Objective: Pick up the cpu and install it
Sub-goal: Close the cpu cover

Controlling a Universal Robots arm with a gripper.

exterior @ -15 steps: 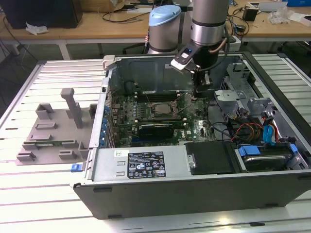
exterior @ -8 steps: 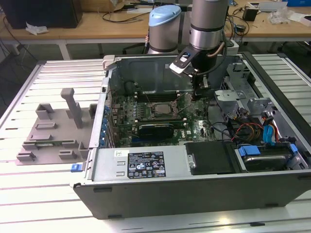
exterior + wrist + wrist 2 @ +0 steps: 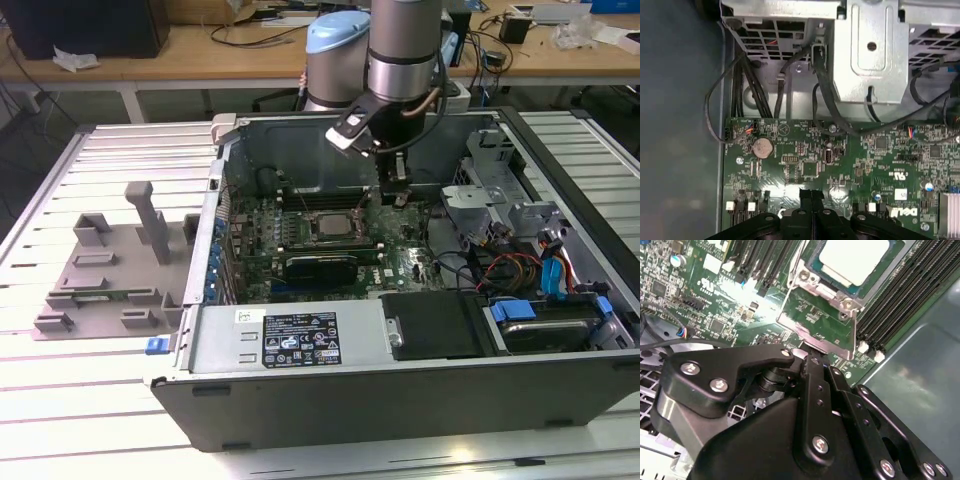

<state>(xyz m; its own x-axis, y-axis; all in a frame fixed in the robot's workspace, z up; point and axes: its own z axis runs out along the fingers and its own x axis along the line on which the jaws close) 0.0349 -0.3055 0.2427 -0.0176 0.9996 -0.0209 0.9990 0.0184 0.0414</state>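
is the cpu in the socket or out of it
In. The cpu lies flat inside the socket frame on the motherboard, with the gripper apart from it.

Look: the cpu (image 3: 329,224) is showing as a small flat square with a pale silvery-grey top plate.
Pose: it is lying flat, plate facing up, its edges running square with the socket frame (image 3: 330,208).
Place: it is sitting inside that frame on the green motherboard (image 3: 400,255), within the open computer case (image 3: 420,390).
Second wrist view: its corner (image 3: 855,257) is showing pale against a bluish rim.
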